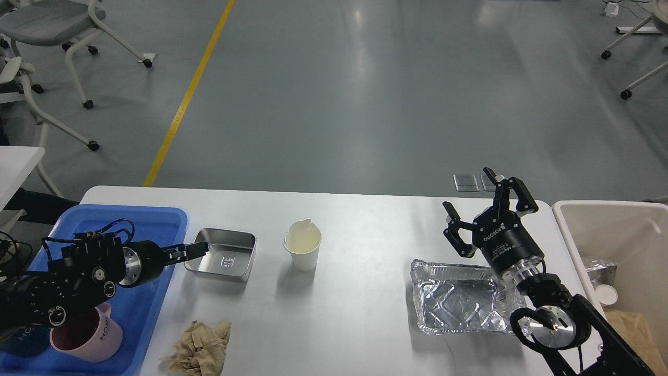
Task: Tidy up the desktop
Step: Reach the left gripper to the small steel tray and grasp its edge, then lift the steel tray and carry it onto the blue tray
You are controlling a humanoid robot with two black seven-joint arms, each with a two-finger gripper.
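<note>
The white desktop spans the view. On it stand a square metal tin, a white paper cup, a crumpled brown paper wad and a foil tray. My left gripper reaches from the left, its tips at the tin's left rim. It is seen side-on, so I cannot tell whether it grips the rim. My right gripper is open and empty, raised above the far edge of the foil tray.
A blue plastic tray lies at the table's left end with a pink mug in it. A beige bin holding some rubbish stands off the right end. Wheeled chairs stand on the floor beyond.
</note>
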